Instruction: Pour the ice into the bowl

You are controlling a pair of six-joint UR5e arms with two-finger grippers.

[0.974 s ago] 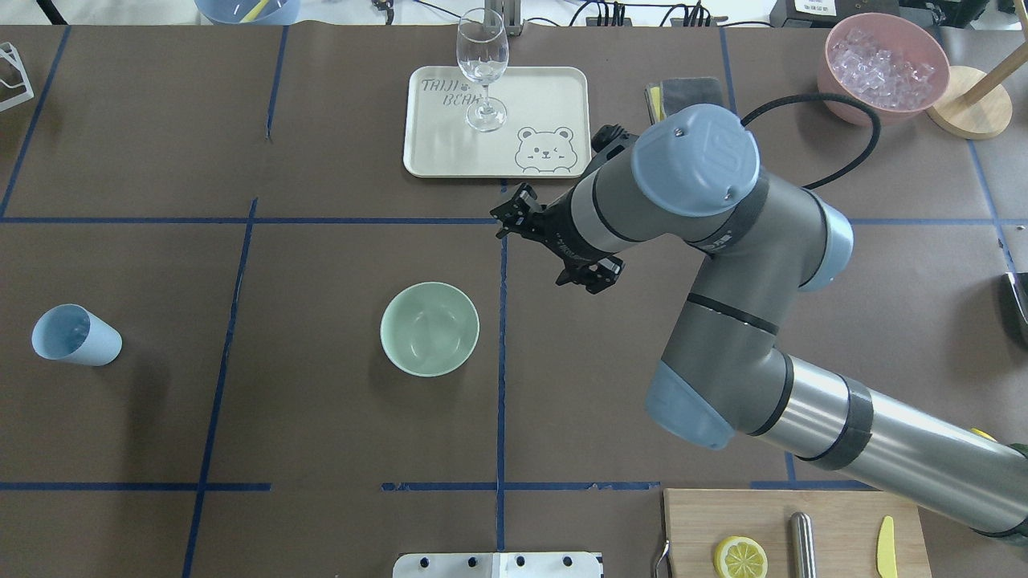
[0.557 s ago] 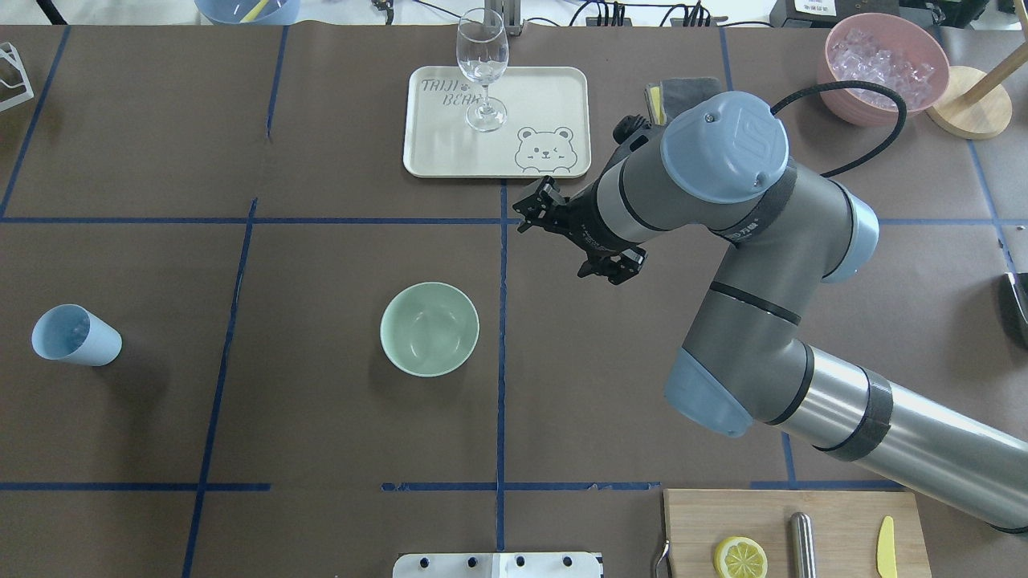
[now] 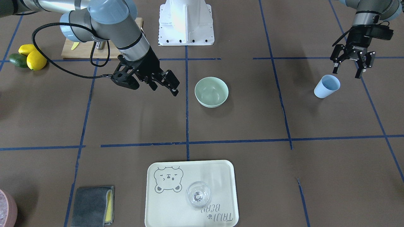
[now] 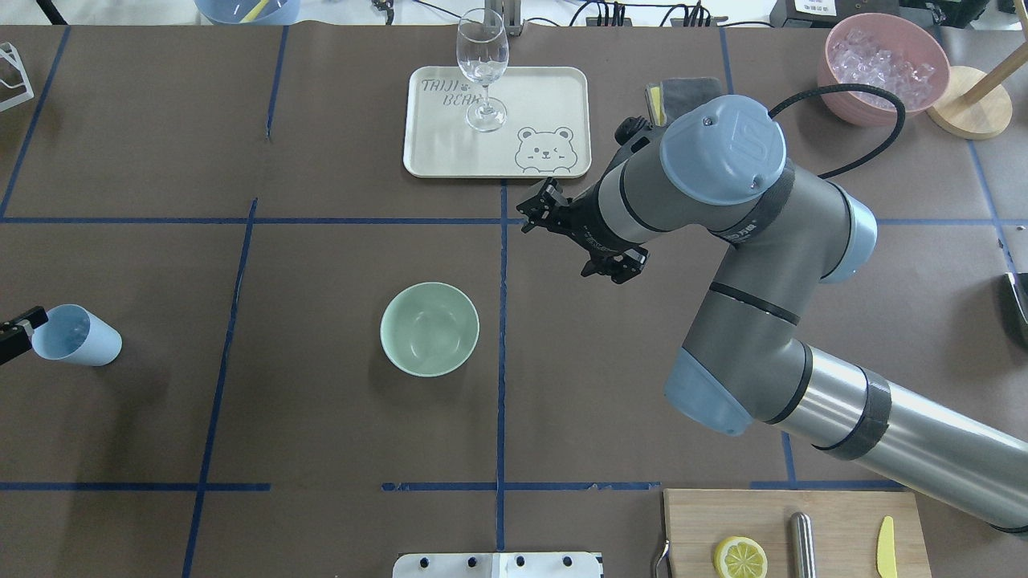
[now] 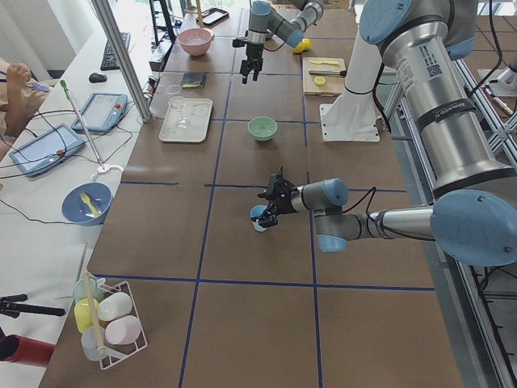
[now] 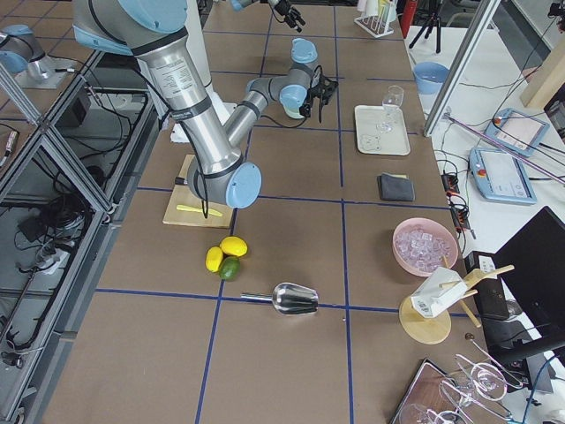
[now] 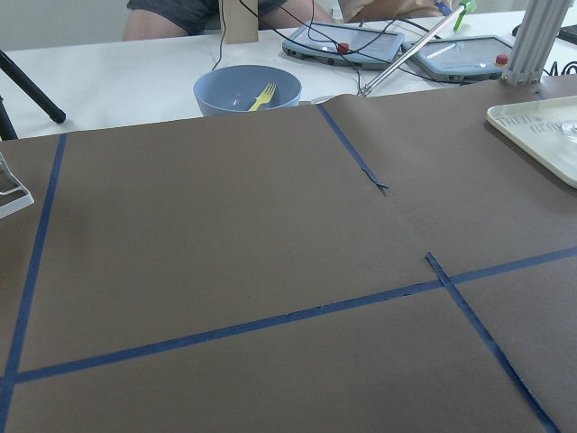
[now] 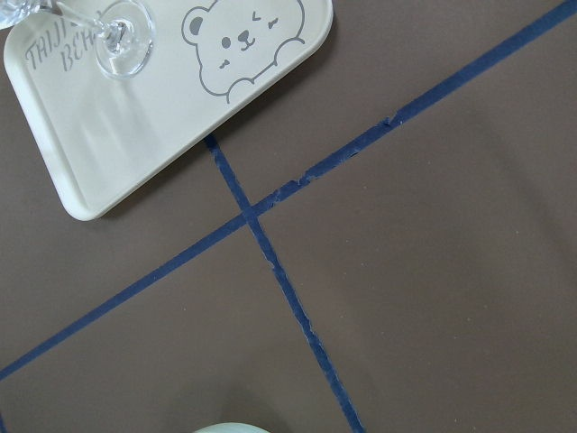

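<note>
The pale mint-green bowl (image 4: 430, 329) stands empty near the table's middle; it also shows in the front view (image 3: 211, 91). Clear ice cubes (image 4: 883, 60) show only in the pink container (image 4: 835, 96) at the far right. A blue cup (image 3: 327, 86) stands at the robot's left; I cannot tell what it holds. My left gripper (image 3: 352, 64) is open and empty, just above and beside the cup. My right gripper (image 4: 570, 241) is open and empty, hovering between the bowl and the tray, to the bowl's right.
A cream bear tray (image 4: 450, 144) holds a wine glass (image 4: 482, 60) at the far middle. A grey cloth (image 3: 91, 205) lies beside it. A cutting board (image 4: 843, 522) with a lemon slice (image 4: 740, 557) is near the robot base. A metal scoop (image 6: 291, 299) lies at the right end.
My right gripper has drawn back to the right and toward the tray, away from the bowl. My left gripper's tip has come into the overhead view beside the blue cup.
</note>
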